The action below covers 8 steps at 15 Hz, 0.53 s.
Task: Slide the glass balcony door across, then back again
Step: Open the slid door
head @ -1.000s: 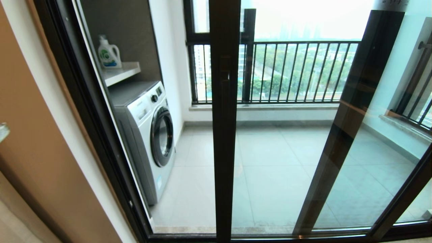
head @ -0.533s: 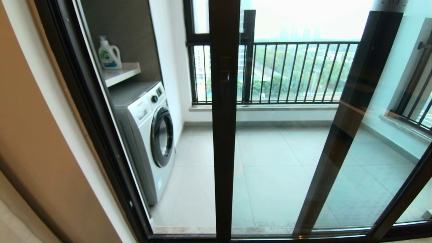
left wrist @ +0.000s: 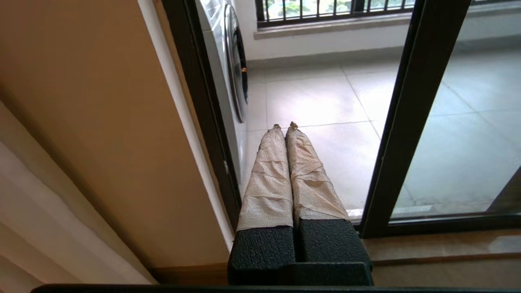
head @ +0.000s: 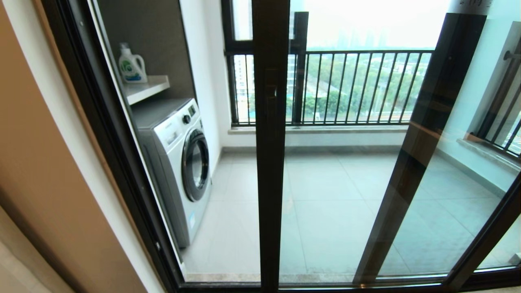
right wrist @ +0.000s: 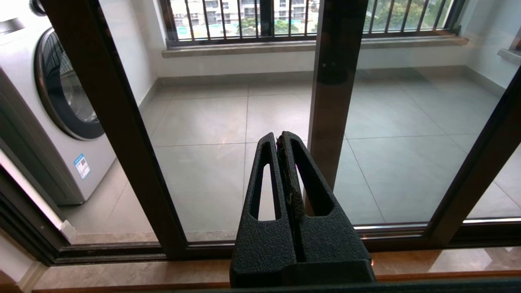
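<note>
The left end effector point(left wrist: 284, 125) is pressed fully closed, gripping nothing — the glass balcony door point(left wrist: 407, 118) upright stands at its 3 o'clock. The right end effector point(right wrist: 280, 137) is likewise closed and empty.

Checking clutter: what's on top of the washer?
A white shelf sits above the washer, holding a detergent bottle. The washer's top looks bare; its back is hidden under the shelf.

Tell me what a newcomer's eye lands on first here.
First, the dark upright of the glass balcony door, standing dead centre in the head view. Next, the white washing machine on the balcony to the left, a detergent bottle on the shelf above it. Both claws, left claw and right claw, sit shut, low before the sill.
</note>
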{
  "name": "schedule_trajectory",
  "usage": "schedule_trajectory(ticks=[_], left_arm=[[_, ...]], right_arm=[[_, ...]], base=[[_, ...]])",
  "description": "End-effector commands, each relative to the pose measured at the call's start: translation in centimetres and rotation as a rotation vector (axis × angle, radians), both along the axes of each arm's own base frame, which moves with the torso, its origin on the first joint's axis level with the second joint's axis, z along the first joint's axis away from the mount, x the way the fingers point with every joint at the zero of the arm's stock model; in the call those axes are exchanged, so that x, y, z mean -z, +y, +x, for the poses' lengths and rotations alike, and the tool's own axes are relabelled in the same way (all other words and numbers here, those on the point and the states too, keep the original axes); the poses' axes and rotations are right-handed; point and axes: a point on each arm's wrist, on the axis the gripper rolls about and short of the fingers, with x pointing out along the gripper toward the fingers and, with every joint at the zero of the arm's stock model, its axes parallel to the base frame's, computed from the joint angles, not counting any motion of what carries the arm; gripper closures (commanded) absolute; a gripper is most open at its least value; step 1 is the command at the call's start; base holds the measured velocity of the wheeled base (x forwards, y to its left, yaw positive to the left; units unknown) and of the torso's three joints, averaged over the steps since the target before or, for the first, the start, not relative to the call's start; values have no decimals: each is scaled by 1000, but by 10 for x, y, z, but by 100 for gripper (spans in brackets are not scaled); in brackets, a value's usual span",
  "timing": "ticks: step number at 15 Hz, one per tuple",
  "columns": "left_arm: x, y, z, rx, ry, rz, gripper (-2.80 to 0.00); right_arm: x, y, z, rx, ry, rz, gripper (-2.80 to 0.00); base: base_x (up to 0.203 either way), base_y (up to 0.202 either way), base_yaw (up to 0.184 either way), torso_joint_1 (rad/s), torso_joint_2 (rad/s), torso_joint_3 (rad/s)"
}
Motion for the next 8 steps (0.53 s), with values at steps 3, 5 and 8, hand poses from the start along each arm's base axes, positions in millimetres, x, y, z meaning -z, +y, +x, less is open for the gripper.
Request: schedule_trajectory(ticks=[3,5,8], left_arm=[[2,0,0,-9,4,-36,0],[2,0,0,-15,3,-41,0],[2,0,0,-17,3,-41,0]], right_arm=[[3,0,1,0,7,0,0],[3,0,1,0,7,0,0],[2,0,1,0,5,0,0]], base=[[0,0,0,0,0,0],[0,0,0,0,0,0],[0,0,0,0,0,0]])
